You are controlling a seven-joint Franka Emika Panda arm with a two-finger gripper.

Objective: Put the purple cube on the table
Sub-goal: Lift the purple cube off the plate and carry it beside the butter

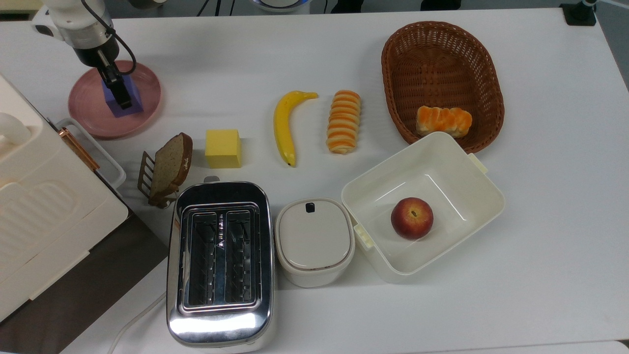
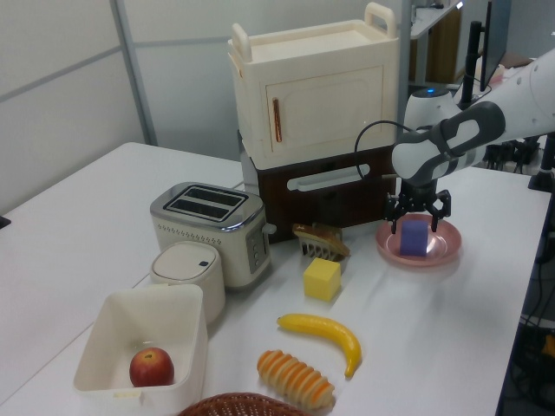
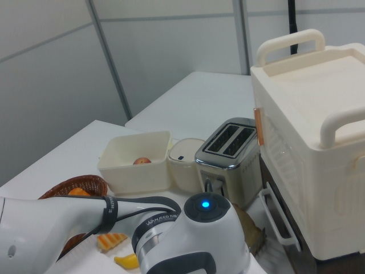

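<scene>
purple cube (image 1: 128,92) seemingly under gripper (image 1: 118,93)

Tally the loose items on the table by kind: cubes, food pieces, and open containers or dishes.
Cubes: 2, the purple cube and the yellow cube.
Food: 5, the banana, striped roll, basket bread, bread slice, peach.
Containers or dishes: 3, the pink plate, wicker basket, white tub.
Total: 10

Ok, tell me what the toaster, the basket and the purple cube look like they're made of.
Toaster: polished metal, likely steel; its shell mirrors the room lights.
Basket: brown woven wicker or rattan, going by the visible weave; it could be a plastic imitation.
Purple cube: matte and plain-faced with no glare, perhaps foam, wood or plastic; the look leaves it open.
</scene>
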